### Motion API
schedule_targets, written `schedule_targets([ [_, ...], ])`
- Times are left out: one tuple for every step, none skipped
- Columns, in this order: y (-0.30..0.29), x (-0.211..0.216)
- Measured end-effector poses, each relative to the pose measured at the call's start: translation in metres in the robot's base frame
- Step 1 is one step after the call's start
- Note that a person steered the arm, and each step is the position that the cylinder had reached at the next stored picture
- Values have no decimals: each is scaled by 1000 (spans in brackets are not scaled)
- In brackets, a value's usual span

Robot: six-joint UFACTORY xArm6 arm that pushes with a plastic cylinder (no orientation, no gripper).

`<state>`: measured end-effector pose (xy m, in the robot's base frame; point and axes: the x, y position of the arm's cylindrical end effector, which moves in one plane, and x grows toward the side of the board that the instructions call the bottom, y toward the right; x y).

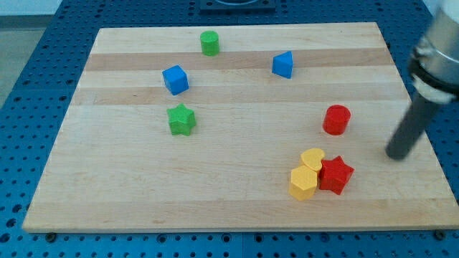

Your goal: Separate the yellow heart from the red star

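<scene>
Blocks sit scattered over the wooden board (237, 208), which lies on a blue perforated table (29, 107). My tip (396, 153) is at the right edge of the frame, about mid-height, moving over the board's right side. It is a plain rod with no pincer on it, so there is nothing to spread or press together, and it touches no block.

The yellow heart (313, 158) lies in the lower right of the frame, touching the red star (336, 175) just to its lower right. A yellow hexagon block (303, 183) is pressed against both of them from the lower left, so the three form one tight cluster. My tip is to the right of this cluster and a little higher, clearly apart from it.

A red cylinder (336, 119) stands above the cluster, left of my tip. Further up are a blue block (283, 64), possibly a wedge, and a green cylinder (209, 43) near the top edge. A blue cube (175, 79) and a green star (181, 120) sit in the left centre.

I can read no writing, brand or label anywhere.
</scene>
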<state>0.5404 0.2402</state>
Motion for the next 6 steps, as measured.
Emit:
schedule_targets([
  [-26, 59],
  [-78, 60],
  [-127, 31],
  [-138, 5],
  [-126, -19],
  [-150, -20],
])
